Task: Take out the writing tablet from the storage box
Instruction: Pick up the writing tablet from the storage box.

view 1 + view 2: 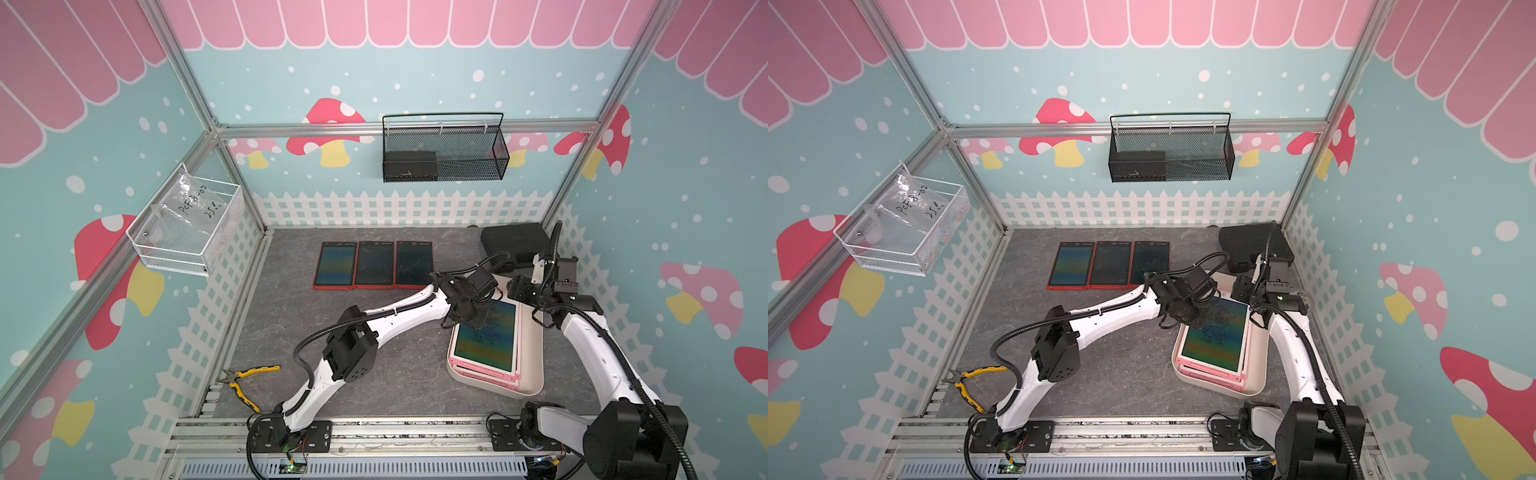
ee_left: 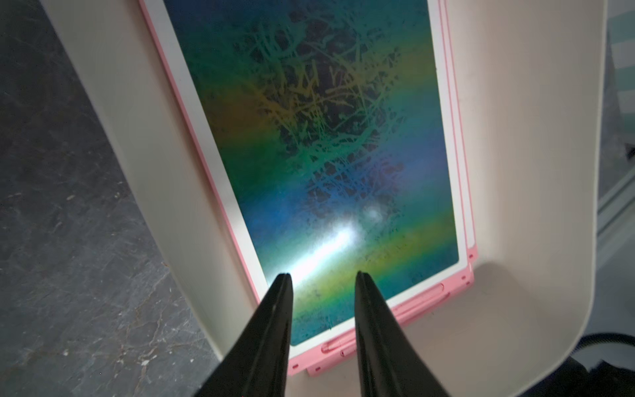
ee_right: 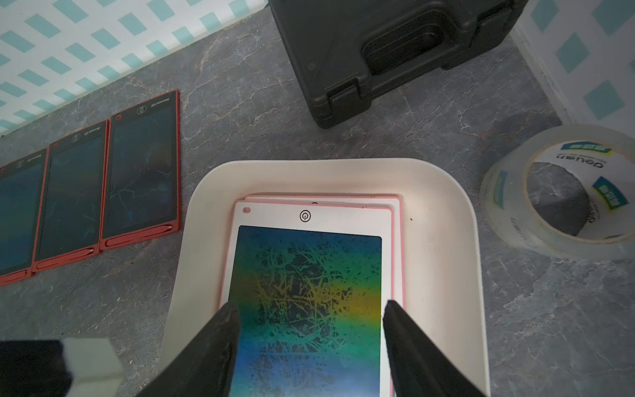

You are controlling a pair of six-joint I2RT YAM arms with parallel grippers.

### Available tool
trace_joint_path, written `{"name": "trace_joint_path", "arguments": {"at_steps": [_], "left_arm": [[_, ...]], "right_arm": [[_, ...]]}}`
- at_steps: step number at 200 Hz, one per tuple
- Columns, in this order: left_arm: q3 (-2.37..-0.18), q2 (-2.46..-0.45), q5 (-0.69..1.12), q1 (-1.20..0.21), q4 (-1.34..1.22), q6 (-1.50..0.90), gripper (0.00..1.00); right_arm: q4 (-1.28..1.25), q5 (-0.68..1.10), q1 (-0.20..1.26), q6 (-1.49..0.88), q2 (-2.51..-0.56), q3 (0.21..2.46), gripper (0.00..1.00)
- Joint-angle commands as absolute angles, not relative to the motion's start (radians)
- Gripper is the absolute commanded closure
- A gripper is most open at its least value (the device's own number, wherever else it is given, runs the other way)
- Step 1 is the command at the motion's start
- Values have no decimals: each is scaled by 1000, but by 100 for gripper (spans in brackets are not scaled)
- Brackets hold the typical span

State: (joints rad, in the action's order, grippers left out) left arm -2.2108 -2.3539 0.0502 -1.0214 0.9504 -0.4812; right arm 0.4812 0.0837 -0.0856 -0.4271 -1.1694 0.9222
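The storage box [image 1: 530, 388] [image 1: 1255, 386] [image 2: 515, 172] [image 3: 343, 168] is a cream-white tub at the right of the table. In it lies a stack of pink-framed tablets. The top writing tablet [image 1: 486, 338] [image 1: 1219, 338] [image 2: 326, 137] [image 3: 309, 275] shows a scribbled rainbow screen. My left gripper [image 1: 467, 318] [image 1: 1187, 316] [image 2: 323, 275] hangs over the tablet's stylus end, partly open with nothing between its fingers. My right gripper [image 1: 521, 293] [image 3: 311, 306] hovers over the button end, open wide, its fingertips above the screen's two long edges.
Three red-framed tablets [image 1: 374, 266] [image 3: 86, 192] lie side by side at the back. A black case [image 1: 513, 243] [image 3: 378, 51] stands behind the box, with a tape roll [image 3: 563, 192] to its right. Yellow pliers [image 1: 245, 382] lie front left. Wire baskets [image 1: 444, 153] [image 1: 187, 224] hang on the walls.
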Motion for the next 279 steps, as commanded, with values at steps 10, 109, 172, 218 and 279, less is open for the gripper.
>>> {"name": "trace_joint_path", "arguments": {"at_steps": [10, 109, 172, 218, 279], "left_arm": [[-2374, -2461, -67, -1029, 1143, -469, 64], [-2405, -2463, -119, -1042, 1178, -466, 64], [-2137, -2235, -272, -1036, 1036, -468, 63], [-2090, -2245, -236, -1018, 992, -467, 63], [-2066, -2298, -138, -977, 940, -455, 64]], "right_arm": [[489, 47, -100, -423, -1148, 876, 31], [372, 151, -106, -456, -1179, 675, 34], [342, 124, -109, -472, -1255, 630, 34], [320, 80, -115, -490, -1280, 598, 33], [310, 71, -118, -497, -1314, 587, 33]]}}
